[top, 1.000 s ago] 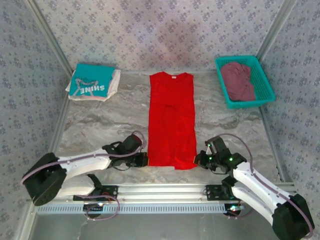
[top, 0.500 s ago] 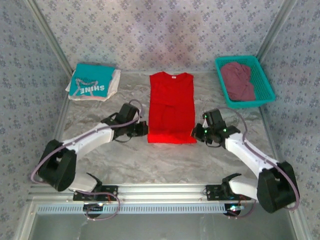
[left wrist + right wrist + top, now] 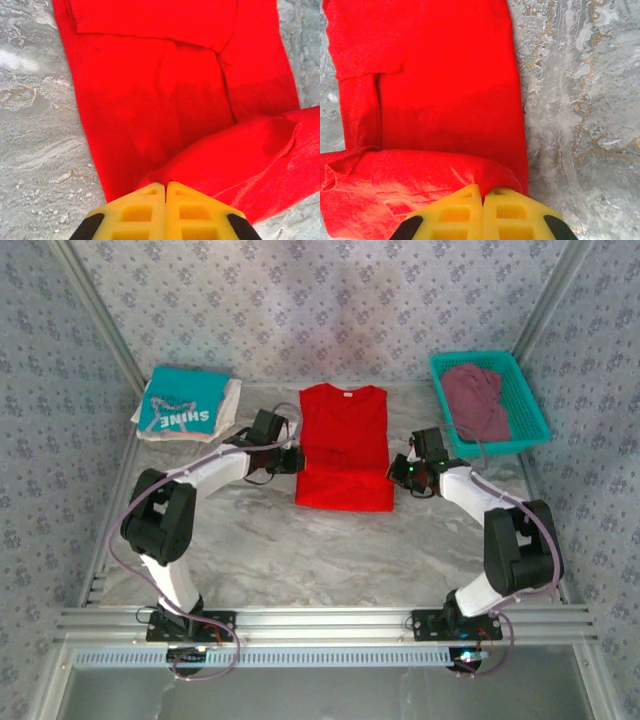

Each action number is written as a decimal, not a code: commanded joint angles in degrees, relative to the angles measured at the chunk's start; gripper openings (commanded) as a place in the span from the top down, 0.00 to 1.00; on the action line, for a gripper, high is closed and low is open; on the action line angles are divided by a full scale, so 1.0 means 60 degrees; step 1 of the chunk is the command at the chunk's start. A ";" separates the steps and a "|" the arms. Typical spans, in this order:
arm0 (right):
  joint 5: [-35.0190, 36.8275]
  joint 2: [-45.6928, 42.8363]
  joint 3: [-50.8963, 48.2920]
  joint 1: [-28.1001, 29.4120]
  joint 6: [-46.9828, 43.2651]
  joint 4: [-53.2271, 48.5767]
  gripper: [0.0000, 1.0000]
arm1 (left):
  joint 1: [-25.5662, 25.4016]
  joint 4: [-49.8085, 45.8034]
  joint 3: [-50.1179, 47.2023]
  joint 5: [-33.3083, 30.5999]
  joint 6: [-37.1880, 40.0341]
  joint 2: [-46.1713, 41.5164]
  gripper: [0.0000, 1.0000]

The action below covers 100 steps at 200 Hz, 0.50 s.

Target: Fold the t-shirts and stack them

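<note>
Left gripper (image 3: pixel 293 462) sits at the centre of the overhead frame, on the left border of the red t-shirt (image 3: pixel 343 440), jaws pressed together on the cloth. In the left wrist view its yellow fingers (image 3: pixel 145 210) meet at the bottom middle with no gap, and a lifted flap of red fabric runs from their tips toward the lower right. Right gripper (image 3: pixel 395 472) mirrors it on the shirt's right border, likewise clamped on the red cloth; in the right wrist view its yellow fingers (image 3: pixel 460 210) close at the bottom centre on a rolled band of fabric that stretches across the lower left.

Between the two grippers the shirt's lower part is doubled up over its body, the fold forming the bottom edge just below centre, the collar pointing to the top of the frame. Around it lies the grey marbled table (image 3: pixel 330 550).

In the upper left, the teal t-shirt (image 3: pixel 182 402) printed "SHINE" rests folded on top of the white t-shirt (image 3: pixel 231 405). In the upper right, the maroon t-shirt (image 3: pixel 477 400) lies crumpled inside a teal basket (image 3: pixel 497 447).
</note>
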 commanded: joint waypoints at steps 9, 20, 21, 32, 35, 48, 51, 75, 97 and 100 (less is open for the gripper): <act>-0.0200 0.0452 0.0543 -0.0148 -0.0208 0.0413 1.00 | 0.0261 -0.0112 0.0459 -0.0269 0.0278 0.0195 1.00; -0.0210 0.0567 0.0677 -0.0177 -0.0215 0.0402 1.00 | 0.0340 -0.0179 0.0515 -0.0339 0.0305 0.0195 1.00; -0.0213 0.0578 0.0686 -0.0177 -0.0210 0.0402 1.00 | 0.0349 -0.0183 0.0524 -0.0343 0.0307 0.0196 1.00; -0.0215 0.0711 0.0821 -0.0194 -0.0211 0.0372 1.00 | 0.0427 -0.0256 0.0610 -0.0373 0.0338 0.0232 1.00; -0.0215 0.0758 0.0867 -0.0192 -0.0206 0.0360 1.00 | 0.0444 -0.0273 0.0648 -0.0368 0.0334 0.0246 1.00; -0.0213 0.0968 0.1074 -0.0209 -0.0263 0.0308 1.00 | 0.0515 -0.0290 0.0770 -0.0324 0.0402 0.0344 1.00; -0.0215 0.1027 0.1122 -0.0214 -0.0262 0.0277 1.00 | 0.0526 -0.0290 0.0812 -0.0321 0.0417 0.0387 1.00; -0.0152 0.1439 0.1440 -0.0252 -0.0261 0.0282 1.00 | 0.0591 -0.0517 0.1429 -0.0278 0.0662 0.0900 1.00; -0.0125 0.1967 0.1910 -0.0339 -0.0267 0.0251 1.00 | 0.0676 -0.0721 0.2237 -0.0244 0.0800 0.1626 1.00; -0.0138 0.2067 0.1999 -0.0353 -0.0263 0.0255 1.00 | 0.0693 -0.0760 0.2347 -0.0234 0.0821 0.1728 1.00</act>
